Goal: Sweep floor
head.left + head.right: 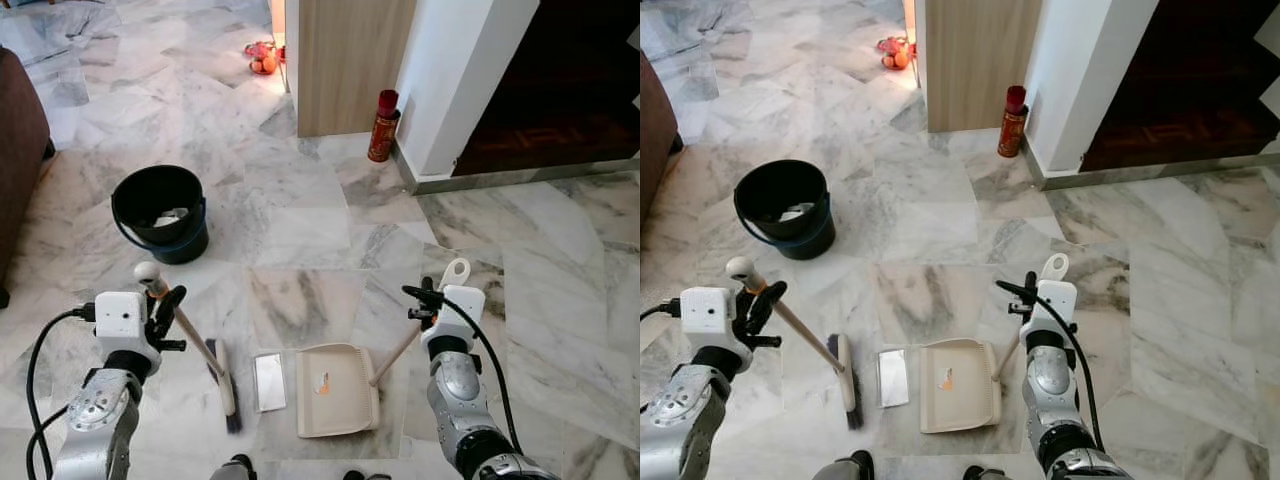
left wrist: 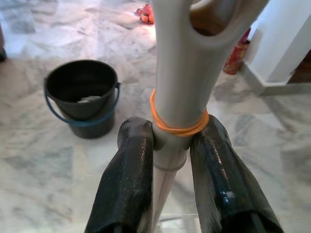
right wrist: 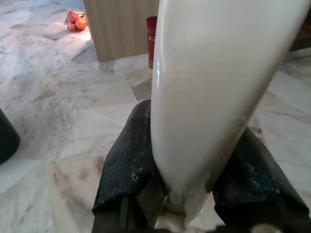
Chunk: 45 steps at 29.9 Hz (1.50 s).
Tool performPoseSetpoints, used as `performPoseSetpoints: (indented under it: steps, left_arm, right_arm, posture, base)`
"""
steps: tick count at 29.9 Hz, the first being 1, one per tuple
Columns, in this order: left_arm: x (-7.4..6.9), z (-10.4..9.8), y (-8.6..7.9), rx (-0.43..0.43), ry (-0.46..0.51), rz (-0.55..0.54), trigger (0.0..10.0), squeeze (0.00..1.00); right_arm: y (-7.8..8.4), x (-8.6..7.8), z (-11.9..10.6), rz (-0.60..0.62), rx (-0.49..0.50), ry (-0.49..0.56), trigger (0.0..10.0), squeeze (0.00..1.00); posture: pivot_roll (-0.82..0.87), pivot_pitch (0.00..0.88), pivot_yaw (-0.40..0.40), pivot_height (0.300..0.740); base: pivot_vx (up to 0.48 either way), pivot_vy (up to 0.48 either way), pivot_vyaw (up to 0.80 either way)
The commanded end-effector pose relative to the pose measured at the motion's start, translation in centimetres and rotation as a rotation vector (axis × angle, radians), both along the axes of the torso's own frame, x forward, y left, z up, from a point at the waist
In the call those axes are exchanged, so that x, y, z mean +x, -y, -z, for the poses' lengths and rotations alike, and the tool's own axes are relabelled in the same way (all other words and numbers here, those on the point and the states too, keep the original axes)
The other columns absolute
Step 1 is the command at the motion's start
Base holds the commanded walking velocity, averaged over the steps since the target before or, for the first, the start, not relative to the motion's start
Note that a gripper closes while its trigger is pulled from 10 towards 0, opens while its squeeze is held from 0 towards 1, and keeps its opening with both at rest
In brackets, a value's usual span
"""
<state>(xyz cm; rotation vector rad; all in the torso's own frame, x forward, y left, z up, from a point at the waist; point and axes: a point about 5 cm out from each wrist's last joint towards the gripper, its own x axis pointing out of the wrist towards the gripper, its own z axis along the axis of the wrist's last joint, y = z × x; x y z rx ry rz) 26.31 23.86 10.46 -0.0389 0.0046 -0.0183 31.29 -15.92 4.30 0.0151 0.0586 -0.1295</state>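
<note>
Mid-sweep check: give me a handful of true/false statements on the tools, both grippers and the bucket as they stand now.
1. The left gripper is shut on the broom handle. True.
2. The dustpan lies on the floor with the right gripper holding its handle. True.
3. The black bucket is tipped on its side. False: it stands upright.
4. The flat grey piece lies inside the dustpan. False: it lies on the floor between brush and dustpan.

Home interior: marble floor [image 1: 300,230], sofa edge [image 1: 18,150], wooden cabinet [image 1: 350,60], dark doorway [image 1: 560,80].
</note>
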Motion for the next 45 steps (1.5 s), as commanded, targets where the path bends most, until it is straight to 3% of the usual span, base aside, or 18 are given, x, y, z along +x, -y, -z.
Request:
performPoseSetpoints:
  steps: [1, 4, 8, 14, 17, 25, 33, 37, 45]
  left_arm:
    - [-0.1, 0.1, 0.6, -0.066, -0.015, 0.047, 10.0, 0.0]
    - [0.0, 0.0, 1.2, -0.104, -0.032, 0.111, 10.0, 0.0]
    - [0.0, -0.1, 1.3, -0.13, -0.031, 0.123, 10.0, 0.0]
    - [0.5, -1.3, 1.6, -0.268, 0.001, 0.158, 10.0, 0.0]
    - [0.8, -1.7, 1.5, -0.28, 0.018, 0.159, 10.0, 0.0]
    - [1.8, -4.4, 1.9, -0.213, 0.103, 0.179, 10.0, 0.0]
    - [1.8, -7.3, 2.8, -0.148, 0.177, 0.24, 10.0, 0.0]
    - [1.8, -8.7, 2.3, -0.115, 0.236, 0.19, 10.0, 0.0]
    - [1.9, -9.6, 1.6, -0.027, 0.297, 0.057, 10.0, 0.0]
  right_arm:
    - [0.3, -1.5, 2.5, 0.004, -0.007, -0.138, 10.0, 0.0]
    - [0.3, -1.5, 2.5, -0.001, -0.009, -0.139, 10.0, 0.0]
    - [0.3, -1.5, 2.5, -0.003, -0.01, -0.142, 10.0, 0.0]
    - [0.5, -1.3, 2.3, -0.003, -0.017, -0.145, 10.0, 0.0]
    - [0.6, -1.1, 2.3, 0.001, -0.017, -0.148, 10.0, 0.0]
    - [0.4, 0.2, 0.9, -0.002, -0.001, -0.111, 10.0, 0.0]
    - [0.1, 1.5, -0.3, 0.005, 0.002, -0.108, 10.0, 0.0]
    - [0.3, 2.2, -0.9, 0.016, 0.051, -0.112, 10.0, 0.0]
    - [1.0, 2.8, -1.5, 0.053, 0.126, -0.117, 10.0, 0.0]
  posture:
    - [0.21, 0.217, -0.059, 0.74]
    - [0.21, 0.206, -0.061, 0.74]
    - [0.21, 0.201, -0.061, 0.74]
    - [0.22, 0.182, -0.063, 0.74]
    - [0.22, 0.169, -0.064, 0.74]
    - [0.23, 0.11, -0.062, 0.74]
    - [0.25, 0.054, -0.056, 0.74]
    - [0.26, 0.02, -0.059, 0.74]
    - [0.26, 0.0, -0.071, 0.74]
  base:
    - [0.0, 0.0, 0.0]
    - [0.0, 0.0, 0.0]
    - [0.0, 0.0, 0.0]
    - [0.0, 0.0, 0.0]
    - [0.0, 0.0, 0.0]
    - [0.0, 0.0, 0.0]
    - [0.0, 0.0, 0.0]
    - [0.0, 0.0, 0.0]
    - [0.0, 0.0, 0.0]
